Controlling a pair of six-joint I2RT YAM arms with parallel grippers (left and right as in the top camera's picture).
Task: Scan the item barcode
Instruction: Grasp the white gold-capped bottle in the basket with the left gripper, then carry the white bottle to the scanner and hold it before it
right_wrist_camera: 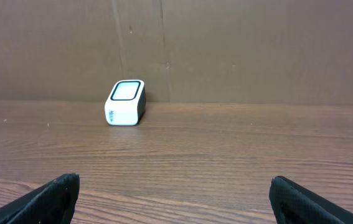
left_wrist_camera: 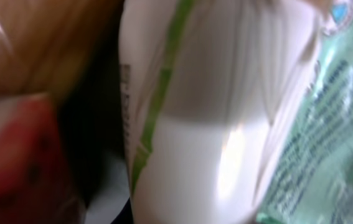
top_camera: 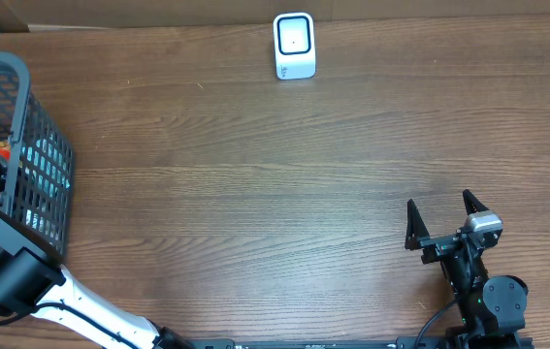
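Note:
A white item with a green stripe (left_wrist_camera: 213, 124) fills the left wrist view, pressed close against the camera inside the basket (top_camera: 22, 78). My left gripper is shut and the item sits right where its jaws are; the fingers themselves are hidden. No barcode is readable in the blur. My left arm (top_camera: 3, 262) reaches down into the basket at the left edge. The white scanner (top_camera: 294, 45) stands at the table's far edge, also seen as the scanner (right_wrist_camera: 126, 102) ahead of my right gripper (top_camera: 442, 211). That right gripper (right_wrist_camera: 175, 199) is open and empty, low over the table.
Beside the white item in the basket lie a red pack (left_wrist_camera: 20, 155) and a pale green printed pack (left_wrist_camera: 325, 137). The basket's grey mesh wall (top_camera: 47, 184) stands between the items and the wooden table. A brown cardboard wall (right_wrist_camera: 226, 50) rises behind the scanner.

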